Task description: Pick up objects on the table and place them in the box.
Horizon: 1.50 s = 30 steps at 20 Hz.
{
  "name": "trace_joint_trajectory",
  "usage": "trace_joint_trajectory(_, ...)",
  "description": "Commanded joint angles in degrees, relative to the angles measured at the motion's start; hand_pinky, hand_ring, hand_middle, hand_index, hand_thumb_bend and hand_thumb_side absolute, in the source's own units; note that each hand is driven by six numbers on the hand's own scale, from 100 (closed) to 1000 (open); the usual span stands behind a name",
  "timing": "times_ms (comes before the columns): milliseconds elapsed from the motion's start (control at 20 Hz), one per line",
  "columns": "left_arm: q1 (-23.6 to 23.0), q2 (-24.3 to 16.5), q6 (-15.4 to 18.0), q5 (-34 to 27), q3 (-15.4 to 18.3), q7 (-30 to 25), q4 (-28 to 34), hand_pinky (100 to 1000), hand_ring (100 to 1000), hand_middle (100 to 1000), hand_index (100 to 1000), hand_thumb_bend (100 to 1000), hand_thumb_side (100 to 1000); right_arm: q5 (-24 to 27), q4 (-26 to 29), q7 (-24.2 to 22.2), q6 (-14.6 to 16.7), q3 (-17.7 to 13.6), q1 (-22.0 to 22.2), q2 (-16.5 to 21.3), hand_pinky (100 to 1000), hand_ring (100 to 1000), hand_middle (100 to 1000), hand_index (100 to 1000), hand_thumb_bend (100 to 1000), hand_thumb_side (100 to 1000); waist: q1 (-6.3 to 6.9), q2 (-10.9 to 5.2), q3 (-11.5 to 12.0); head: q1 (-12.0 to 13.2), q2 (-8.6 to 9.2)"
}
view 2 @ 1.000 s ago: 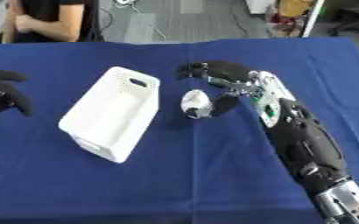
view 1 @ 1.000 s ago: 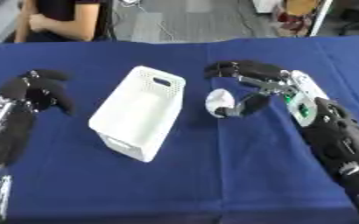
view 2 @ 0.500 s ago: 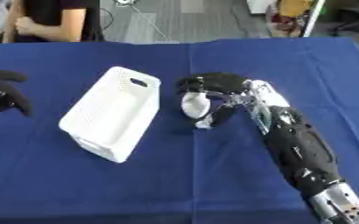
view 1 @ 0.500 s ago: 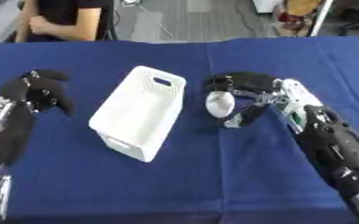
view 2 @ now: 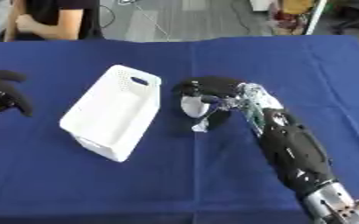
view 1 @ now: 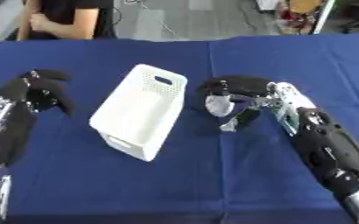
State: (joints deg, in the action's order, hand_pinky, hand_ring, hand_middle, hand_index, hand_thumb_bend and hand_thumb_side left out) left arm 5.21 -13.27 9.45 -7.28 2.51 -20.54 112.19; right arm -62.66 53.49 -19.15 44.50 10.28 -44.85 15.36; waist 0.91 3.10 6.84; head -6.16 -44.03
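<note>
Since a second ago the right hand (view 1: 240, 94) has dropped from an open spread above the small rounded white-and-grey object (view 1: 217, 105) to a still-open arch over it, and the object has stayed in about the same place beside the white perforated plastic box (view 1: 140, 110).

Black fingers (view 1: 227, 83) arch over the top of the object while the thumb comes up beneath its near side, so it sits between them, just beside the box's right wall and low over the blue cloth-covered desk (view 1: 213, 175). Whether it has left the cloth cannot be told.

For a clean lift, the wrap probably needs to close centred on the rounded body before rising, since a curved shell could squirt out sideways. The carry is short: up, a little left over the rim, then release into the open basket without knocking its wall.

Behind the fingers the palm faces down and leftward, wrist bent, and the black forearm runs back to the lower right corner. The left hand (view 1: 35, 89) rests idle at the left edge, fingers curled, holding nothing.
</note>
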Motion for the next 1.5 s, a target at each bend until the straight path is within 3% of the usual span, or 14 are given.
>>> trace_joint_trajectory(50,1.0,-0.3,0.2,-0.2,-0.1,-0.3,0.8,461,496,728,671,100,950,-0.4,-0.2,-7.1,7.5,-0.3,-2.0,0.1,817,967,914,914,439,555,0.21,-0.32,0.2,-1.0,0.75)
trace_joint_trajectory(550,1.4,-0.1,0.3,-0.3,-0.2,-0.4,0.9,461,492,729,672,100,950,-0.1,-2.9,-7.1,7.5,-2.3,-2.7,0.1,791,957,872,888,409,513,0.45,0.18,1.0,-1.2,1.28)
trace_joint_trajectory(750,1.4,-0.1,0.3,-0.3,-0.2,-0.3,0.9,461,491,729,672,100,950,1.2,-3.2,-6.8,7.5,-2.7,-2.3,0.3,695,888,781,835,307,360,0.37,0.17,1.0,-1.1,1.30)
trace_joint_trajectory(1000,1.4,-0.1,0.2,-0.3,-0.1,-0.3,0.9,462,491,729,672,100,949,4.7,-3.7,-7.7,7.5,-3.4,-1.4,0.6,574,779,618,730,109,100,0.36,0.05,0.9,-0.9,1.41)
trace_joint_trajectory(1200,1.3,-0.1,0.3,-0.3,-0.1,-0.4,0.8,461,491,729,672,100,949,7.5,-3.6,-9.0,7.5,-3.8,-1.1,0.9,541,745,566,671,100,100,0.41,-0.05,0.8,-1.0,1.46)
trace_joint_trajectory(1500,1.3,-0.1,0.3,-0.3,-0.1,-0.4,0.8,461,491,729,672,100,949,9.9,-3.1,-10.4,7.5,-4.0,-1.0,1.2,526,728,548,655,100,100,0.44,-0.07,0.8,-1.0,1.52)
